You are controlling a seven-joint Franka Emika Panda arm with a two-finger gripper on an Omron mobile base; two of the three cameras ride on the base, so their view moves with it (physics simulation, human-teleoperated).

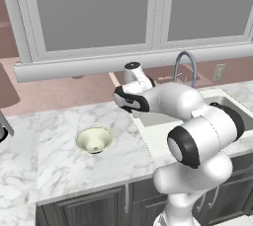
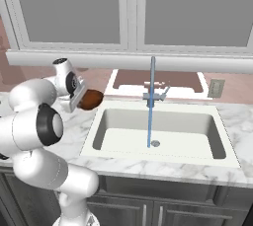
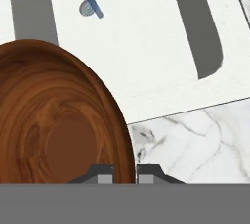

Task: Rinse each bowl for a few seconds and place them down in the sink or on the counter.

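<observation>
In the pincer (image 3: 124, 173), brown bowl's (image 3: 58, 120) rim

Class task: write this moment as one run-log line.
gripper: shut on brown bowl rim | bowl: lifted, left of sink | tap: running | cream bowl: on counter

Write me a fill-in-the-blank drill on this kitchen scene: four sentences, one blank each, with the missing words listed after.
1. The gripper is shut on the rim of the ______ bowl.
2. The cream bowl sits on the ______, left of the sink.
3. A thin stream of water falls from the ______ toward the drain.
4. The held bowl hangs over the counter's edge beside the sink, not yet under the ______.

Missing words: brown; counter; faucet; water
</observation>
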